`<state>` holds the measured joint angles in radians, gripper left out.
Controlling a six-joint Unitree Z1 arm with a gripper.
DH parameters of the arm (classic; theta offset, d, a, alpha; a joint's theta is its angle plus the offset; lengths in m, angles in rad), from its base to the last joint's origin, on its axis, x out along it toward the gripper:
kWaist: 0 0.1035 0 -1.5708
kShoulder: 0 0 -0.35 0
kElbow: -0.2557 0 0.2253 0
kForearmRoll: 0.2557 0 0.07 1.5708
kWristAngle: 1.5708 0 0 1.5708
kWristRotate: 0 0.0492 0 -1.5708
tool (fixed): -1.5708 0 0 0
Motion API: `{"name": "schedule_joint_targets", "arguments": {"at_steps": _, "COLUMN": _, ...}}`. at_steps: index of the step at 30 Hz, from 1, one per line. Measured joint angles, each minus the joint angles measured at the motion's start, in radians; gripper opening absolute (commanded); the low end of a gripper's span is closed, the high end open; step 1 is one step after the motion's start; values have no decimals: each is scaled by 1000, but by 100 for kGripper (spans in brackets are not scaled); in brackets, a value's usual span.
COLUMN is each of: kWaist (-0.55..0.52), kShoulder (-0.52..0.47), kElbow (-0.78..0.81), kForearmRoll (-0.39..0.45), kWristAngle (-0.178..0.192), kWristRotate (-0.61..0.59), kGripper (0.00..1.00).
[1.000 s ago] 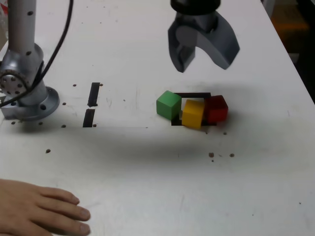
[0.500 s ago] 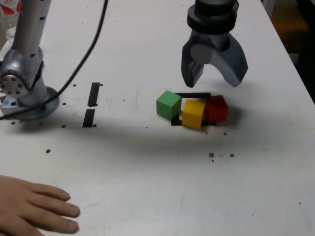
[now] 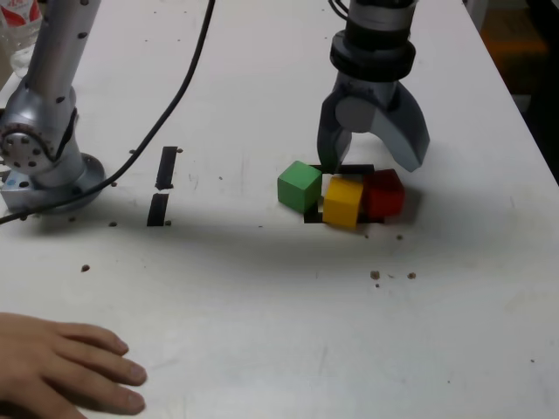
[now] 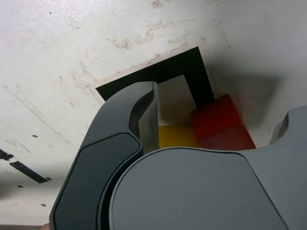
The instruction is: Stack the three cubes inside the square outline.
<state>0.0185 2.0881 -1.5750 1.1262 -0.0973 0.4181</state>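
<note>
Since a second ago the gripper [image 3: 371, 161] has come down from the upper middle of the exterior view to hang just above the row of cubes right of centre, its jaws spread wide and holding nothing, while the person's hand [image 3: 57, 367] at the lower left corner has barely shifted. All three cubes rest on the table [image 3: 262, 297], none stacked: the green cube [image 3: 300, 185] sits on the left edge of the square outline [image 3: 349, 168], the yellow cube [image 3: 342, 202] over its near edge, and the red cube [image 3: 383, 194] touches the yellow one on the exterior view's right, over the outline's right side. In the wrist view one dark finger [image 4: 120, 158] stands over the outline's white interior, with yellow and red below between the jaws. This looks like the approach to the first pick (no cube is yet enclosed); the next move calls for a further descent centred on one cube, probably red or yellow, without nudging its touching neighbour, then a closing of the jaws. Each cube is matte, sharp-edged and narrower than the jaw gap, so should grip squarely. Black tape forms the thin, flat outline, the tabletop is white, scuffed and speckled, and the gripper's shells are smooth grey curves.
</note>
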Motion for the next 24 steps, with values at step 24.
{"name": "schedule_joint_targets", "arguments": {"at_steps": 24, "kWaist": -78, "kShoulder": 56, "kElbow": 5, "kForearmRoll": -51, "kWristAngle": -43, "kWristRotate": -114, "kGripper": 91}}
